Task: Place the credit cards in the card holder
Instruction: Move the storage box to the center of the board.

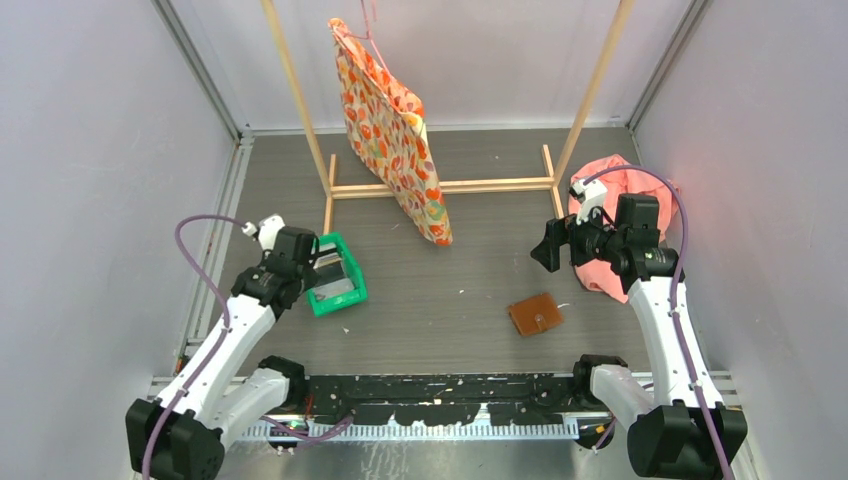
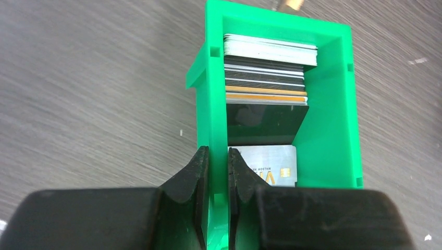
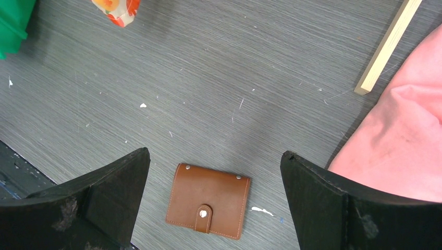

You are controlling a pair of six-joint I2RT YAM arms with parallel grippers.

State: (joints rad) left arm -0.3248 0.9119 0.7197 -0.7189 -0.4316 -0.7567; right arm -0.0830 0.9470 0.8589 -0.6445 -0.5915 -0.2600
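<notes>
The credit cards stand packed on edge in the green bin, the row running along its length, straight ahead of the left fingers. Those are narrow and pinch one side wall of the bin, not a card. The card holder lies snapped shut on the desk, well apart from the green bin on the right arm's side, beneath the right fingers, which are spread wide and empty. The bin's walls hem the cards closely.
</notes>
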